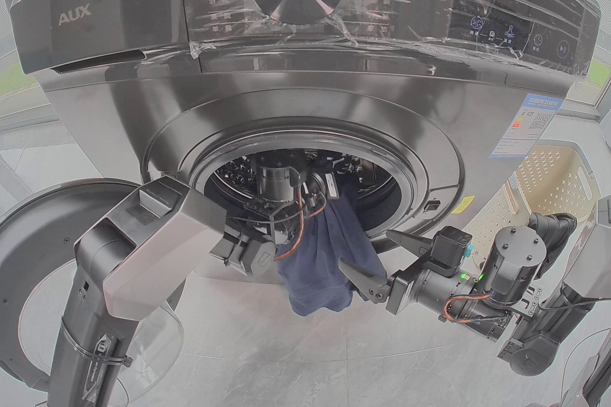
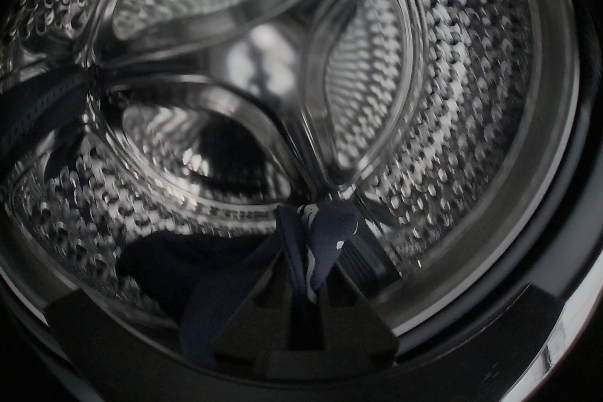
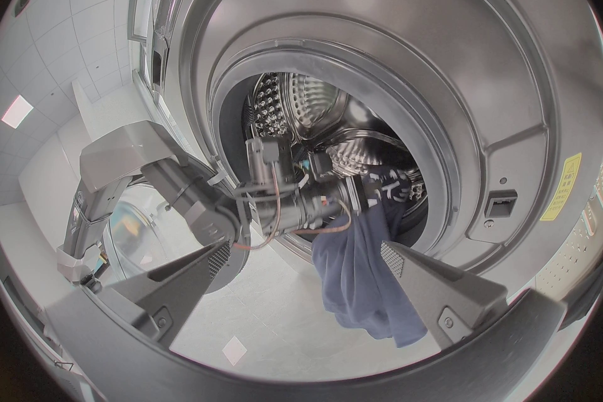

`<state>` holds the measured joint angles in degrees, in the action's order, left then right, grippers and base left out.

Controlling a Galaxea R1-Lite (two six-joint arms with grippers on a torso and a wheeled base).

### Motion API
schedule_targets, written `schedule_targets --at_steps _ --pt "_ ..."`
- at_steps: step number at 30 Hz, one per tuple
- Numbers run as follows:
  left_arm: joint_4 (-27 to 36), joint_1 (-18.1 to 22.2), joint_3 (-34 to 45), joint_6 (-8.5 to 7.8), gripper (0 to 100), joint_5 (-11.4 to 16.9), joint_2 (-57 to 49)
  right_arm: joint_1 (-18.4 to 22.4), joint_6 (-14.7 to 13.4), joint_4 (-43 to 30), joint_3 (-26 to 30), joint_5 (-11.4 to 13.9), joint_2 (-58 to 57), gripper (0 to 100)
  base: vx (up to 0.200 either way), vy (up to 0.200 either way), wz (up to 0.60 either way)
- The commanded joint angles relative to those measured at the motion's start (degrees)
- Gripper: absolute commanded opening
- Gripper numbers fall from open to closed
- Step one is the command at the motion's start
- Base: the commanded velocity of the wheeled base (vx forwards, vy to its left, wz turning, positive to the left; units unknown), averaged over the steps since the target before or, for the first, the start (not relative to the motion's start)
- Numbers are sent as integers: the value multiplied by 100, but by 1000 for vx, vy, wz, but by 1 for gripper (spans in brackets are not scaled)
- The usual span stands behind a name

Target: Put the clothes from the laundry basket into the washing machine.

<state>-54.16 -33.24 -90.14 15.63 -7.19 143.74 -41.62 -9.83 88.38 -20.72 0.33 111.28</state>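
The washing machine (image 1: 318, 103) stands with its port open. A navy garment (image 1: 324, 262) hangs from the port over the lower rim toward the floor. My left arm is in the port, and my left gripper (image 2: 306, 281) is shut on the upper end of the garment (image 2: 213, 284) just inside the steel drum (image 2: 440, 76). The right wrist view shows that left gripper (image 3: 380, 191) pinching the cloth (image 3: 364, 277). My right gripper (image 1: 364, 249) is open in front of the port, right beside the hanging cloth, with nothing between its fingers (image 3: 440, 290).
The round door (image 1: 38, 249) is swung open on the left. A cream perforated laundry basket (image 1: 554, 173) stands to the right of the machine, behind my right arm. Pale tiled floor (image 1: 267, 344) lies below the port.
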Motion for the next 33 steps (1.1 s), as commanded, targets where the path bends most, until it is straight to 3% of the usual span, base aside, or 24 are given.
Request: schedule_targets --at_steps 1,10,11,16,22,24,27,29,33 --pt "-51 380 -742 2 0 -151 110 -4 -2 4 -2 2 8 100 0 0 0" --pt "-156 468 -742 -25 0 -81 154 -4 -2 4 -2 2 8 100 0 0 0" --pt "-182 450 -742 -16 100 -81 163 -4 -2 4 7 11 8 100 0 0 0" --pt "-165 222 -268 2 100 -54 5 -4 -11 4 -2 2 8 100 0 0 0" --pt "-42 -147 1060 -16 100 341 -645 5 -2 4 -2 11 8 100 0 0 0" --pt "187 -226 1411 -95 100 368 -742 -4 -2 4 -2 11 8 100 0 0 0" --pt "231 -235 1745 -429 100 368 -725 -4 -2 4 7 11 -1 100 0 0 0" --pt "231 -235 1921 -517 100 385 -707 -4 -2 4 7 2 -1 100 0 0 0" --pt "231 -235 1974 -535 100 526 -628 -4 -2 4 -2 11 -1 100 0 0 0"
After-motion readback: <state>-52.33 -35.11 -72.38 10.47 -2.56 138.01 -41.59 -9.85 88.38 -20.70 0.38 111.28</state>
